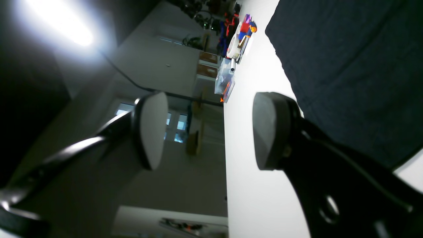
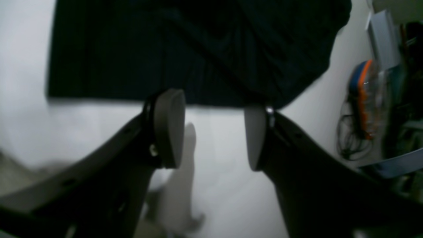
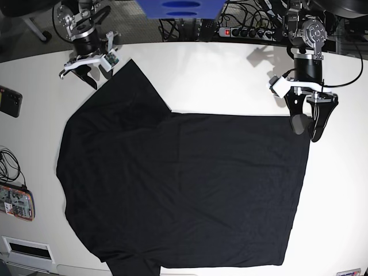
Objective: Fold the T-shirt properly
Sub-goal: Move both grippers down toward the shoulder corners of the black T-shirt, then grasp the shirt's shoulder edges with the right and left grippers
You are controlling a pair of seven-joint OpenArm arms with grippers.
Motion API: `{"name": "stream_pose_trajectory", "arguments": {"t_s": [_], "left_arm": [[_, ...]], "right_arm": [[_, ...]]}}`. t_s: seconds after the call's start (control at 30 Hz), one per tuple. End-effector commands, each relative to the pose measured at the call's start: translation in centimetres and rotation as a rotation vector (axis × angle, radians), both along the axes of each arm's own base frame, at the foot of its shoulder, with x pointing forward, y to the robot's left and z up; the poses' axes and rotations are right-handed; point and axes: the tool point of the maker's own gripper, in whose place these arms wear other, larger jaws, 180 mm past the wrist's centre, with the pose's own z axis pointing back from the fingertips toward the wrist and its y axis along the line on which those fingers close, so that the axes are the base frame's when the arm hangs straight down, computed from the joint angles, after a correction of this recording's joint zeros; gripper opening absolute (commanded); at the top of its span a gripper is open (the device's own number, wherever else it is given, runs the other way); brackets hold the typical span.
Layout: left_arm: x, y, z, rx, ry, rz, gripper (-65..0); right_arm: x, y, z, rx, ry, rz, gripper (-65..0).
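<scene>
Black cloth, the T-shirt [image 3: 178,190], lies spread flat across the white surface [image 3: 230,80], its lower sleeve cut off in the base view. The left gripper [image 3: 307,127] hangs at its top corner, the right gripper [image 3: 86,70] by its sleeve tip. The base and wrist views show both sets of jaws spread and holding nothing; the right wrist view is blurred.

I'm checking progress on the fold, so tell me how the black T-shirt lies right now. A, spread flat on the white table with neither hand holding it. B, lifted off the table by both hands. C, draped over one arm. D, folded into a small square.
A: the T-shirt lies spread out on the table, and both the left hand and the right hand are open and empty beside its edges.
</scene>
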Motion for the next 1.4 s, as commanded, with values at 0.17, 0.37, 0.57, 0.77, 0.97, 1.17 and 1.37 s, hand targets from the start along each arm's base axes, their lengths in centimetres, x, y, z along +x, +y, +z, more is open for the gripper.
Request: {"name": "stream_pose_trajectory", "arguments": {"t_s": [0.17, 0.37, 0.57, 0.77, 0.97, 1.17, 1.37], "left_arm": [[0.1, 0.3, 1.0, 0.056, -0.024, -0.026, -25.8], [0.2, 0.9, -2.4, 0.047, 0.095, -0.019, -25.9], [0.3, 1.1, -2.8, 0.041, 0.102, -0.014, -26.1], [0.1, 1.5, -3.7, 0.047, 0.124, -0.005, -26.3], [-0.1, 1.8, -4.6, 0.047, 0.148, 0.001, -26.3], [-0.1, 1.9, -4.5, 0.045, 0.144, 0.002, -26.4], [-0.1, 1.9, -4.5, 0.048, 0.144, 0.001, -26.4]], "right_arm": [[-1.6, 1.9, -1.0, -0.124, 0.062, 0.105, -37.0], [-3.4, 4.8, -3.1, -0.172, 0.204, 0.222, -37.0], [-3.4, 6.1, -3.6, -0.226, 0.232, 0.256, -36.9], [-2.4, 7.4, -3.6, -0.258, 0.234, 0.257, -36.9], [1.3, 8.5, -2.9, -0.307, 0.178, 0.241, -36.9], [2.9, 8.8, -2.2, -0.326, 0.146, 0.232, -37.0], [2.9, 8.8, -2.2, -0.327, 0.148, 0.232, -37.2]]}}
